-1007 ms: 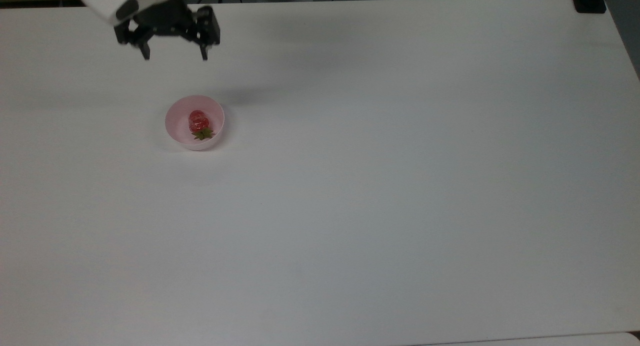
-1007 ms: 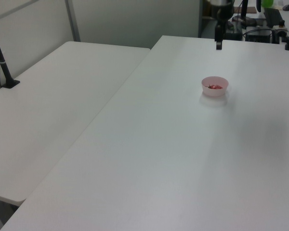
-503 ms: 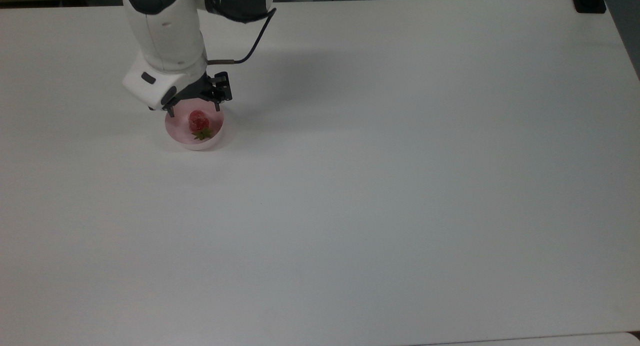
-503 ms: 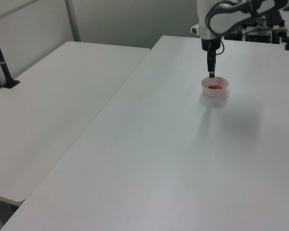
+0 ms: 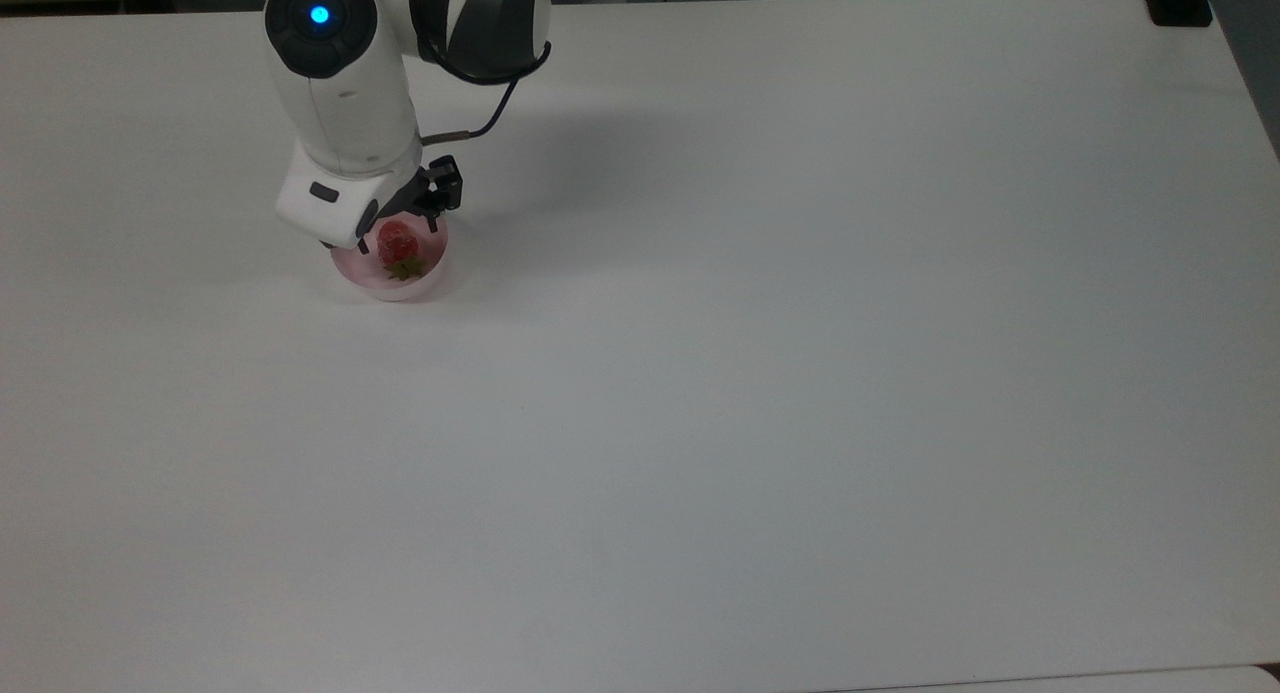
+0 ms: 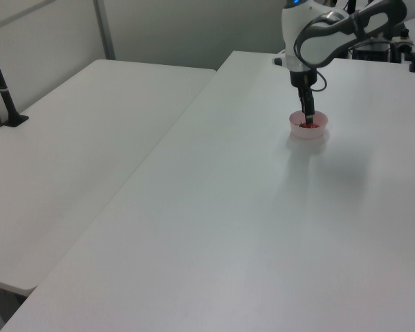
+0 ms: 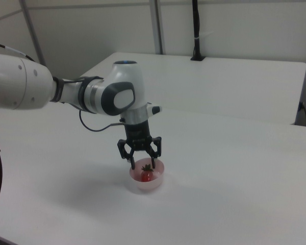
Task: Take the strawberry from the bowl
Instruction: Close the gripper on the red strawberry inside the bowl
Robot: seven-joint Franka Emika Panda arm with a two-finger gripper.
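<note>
A pale pink bowl [image 5: 425,278] [image 6: 318,131] [image 7: 154,184] stands on the white table, toward the top view's upper left. Inside it lies a red strawberry [image 5: 397,241] [image 7: 146,175] with its green cap [image 5: 406,268] toward the top view's bottom. My gripper [image 5: 398,235] [image 7: 144,164] [image 6: 306,123] points straight down, open, with one finger on either side of the strawberry, lowered to about the bowl's rim. The white wrist covers the bowl's far left edge in the top view.
The white table [image 5: 760,373] stretches wide to the top view's right and bottom. A second white table [image 6: 69,152] adjoins it at the left view's left. A black post [image 6: 1,86] and a black clamp [image 5: 1178,3] stand at the tables' edges.
The arm came from the top view's upper left, dropped over the bowl, and has now sunk lower, its fingers straddling the strawberry.
</note>
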